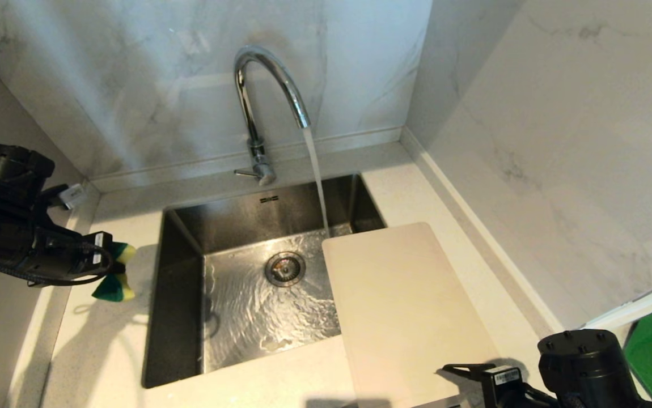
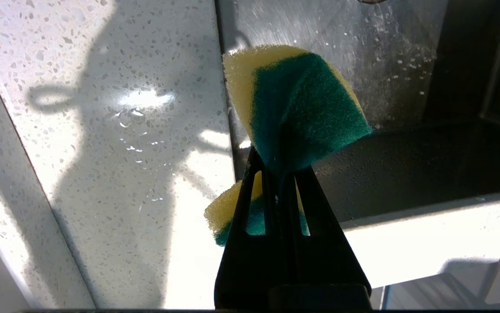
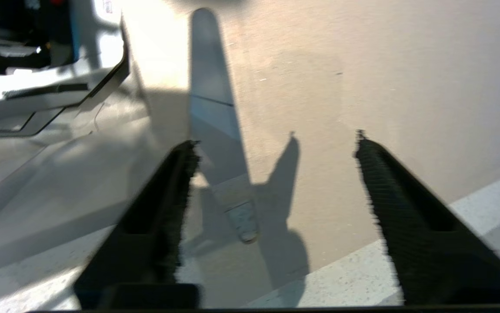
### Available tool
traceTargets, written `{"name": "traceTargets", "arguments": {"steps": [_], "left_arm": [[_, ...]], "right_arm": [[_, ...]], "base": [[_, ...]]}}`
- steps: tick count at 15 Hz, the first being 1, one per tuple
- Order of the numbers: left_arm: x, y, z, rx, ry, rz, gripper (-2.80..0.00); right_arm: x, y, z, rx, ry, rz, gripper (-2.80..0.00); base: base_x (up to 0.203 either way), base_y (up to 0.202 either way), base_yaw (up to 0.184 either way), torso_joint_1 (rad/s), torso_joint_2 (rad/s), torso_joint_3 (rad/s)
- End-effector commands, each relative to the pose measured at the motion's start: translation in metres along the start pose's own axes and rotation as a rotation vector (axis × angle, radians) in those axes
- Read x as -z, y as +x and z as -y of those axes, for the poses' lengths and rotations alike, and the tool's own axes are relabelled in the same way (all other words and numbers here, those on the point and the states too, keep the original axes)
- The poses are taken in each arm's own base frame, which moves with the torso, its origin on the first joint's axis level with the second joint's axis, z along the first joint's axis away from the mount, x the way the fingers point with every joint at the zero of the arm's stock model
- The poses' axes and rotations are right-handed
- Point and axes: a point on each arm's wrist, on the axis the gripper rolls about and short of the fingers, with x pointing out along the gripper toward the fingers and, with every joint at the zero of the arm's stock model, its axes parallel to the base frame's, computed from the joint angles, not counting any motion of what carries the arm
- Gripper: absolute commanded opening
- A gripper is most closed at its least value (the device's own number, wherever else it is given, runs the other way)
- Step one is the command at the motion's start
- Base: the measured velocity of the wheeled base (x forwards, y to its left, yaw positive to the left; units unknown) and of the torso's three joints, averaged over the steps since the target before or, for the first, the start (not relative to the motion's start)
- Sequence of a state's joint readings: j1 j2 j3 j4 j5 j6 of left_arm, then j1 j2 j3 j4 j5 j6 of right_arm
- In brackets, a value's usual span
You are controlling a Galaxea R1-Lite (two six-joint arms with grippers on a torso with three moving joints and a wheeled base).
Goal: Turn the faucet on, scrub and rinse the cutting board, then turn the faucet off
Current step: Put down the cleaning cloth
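**Water running, board waiting at the sink's edge**

The faucet point(image 1: 263, 96) stands at the upper centre of the head view, a stream of water pouring from its spout into the steel sink point(image 1: 235, 226). The cutting board point(image 1: 402, 311) lies flat at the lower right, on the counter point(image 1: 105, 340), its far left corner jutting over the basin. At the left edge, the left gripper point(image 2: 281, 174) is clenched tight on a folded yellow-and-green sponge point(image 2: 298, 104). At the lower right, the right gripper point(image 3: 276, 143) hangs over the board's near end, jaws spread wide and holding nothing.
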State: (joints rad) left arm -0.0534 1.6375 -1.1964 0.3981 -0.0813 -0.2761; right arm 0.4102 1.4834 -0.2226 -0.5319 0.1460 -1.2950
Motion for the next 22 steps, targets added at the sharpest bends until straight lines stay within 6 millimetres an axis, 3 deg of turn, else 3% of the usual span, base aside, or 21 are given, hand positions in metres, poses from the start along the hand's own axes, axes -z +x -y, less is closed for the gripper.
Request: {"name": "traceTargets", "arguments": {"steps": [1,5,9,13,17,22], "left_arm": [[0.0,-0.002,0.0,0.003,-0.001,0.0,-2.8],[0.001,-0.003,0.001,0.003,0.0,0.001,-2.8],[0.001,-0.005,0.001,0.004,-0.015,0.005,-2.8],[0.002,-0.005,0.001,0.005,-0.021,-0.008,-2.8],[0.004,-0.005,0.008,0.02,-0.013,-0.013,-2.8],[0.005,-0.003,0.009,0.021,-0.014,-0.024,-2.8]], "right_arm": [[-0.003,-0.002,0.009,0.048,0.004,0.017,-2.8],[-0.015,-0.009,0.047,0.2,0.105,0.051,-2.8],[-0.028,-0.025,0.091,0.377,0.316,0.095,-2.8],[-0.038,-0.053,0.115,0.413,0.478,0.106,-2.8],[-0.046,-0.07,0.144,0.505,0.792,0.183,-2.8],[-0.039,-0.116,0.167,0.624,0.922,0.185,-2.8]], "base": [[0.0,0.0,0.0,0.0,0.0,0.0],[0.0,0.0,0.0,0.0,0.0,0.0],[0.0,0.0,0.0,0.0,0.0,0.0],[0.0,0.0,0.0,0.0,0.0,0.0],[0.0,0.0,0.0,0.0,0.0,0.0],[0.0,0.0,0.0,0.0,0.0,0.0]]}}
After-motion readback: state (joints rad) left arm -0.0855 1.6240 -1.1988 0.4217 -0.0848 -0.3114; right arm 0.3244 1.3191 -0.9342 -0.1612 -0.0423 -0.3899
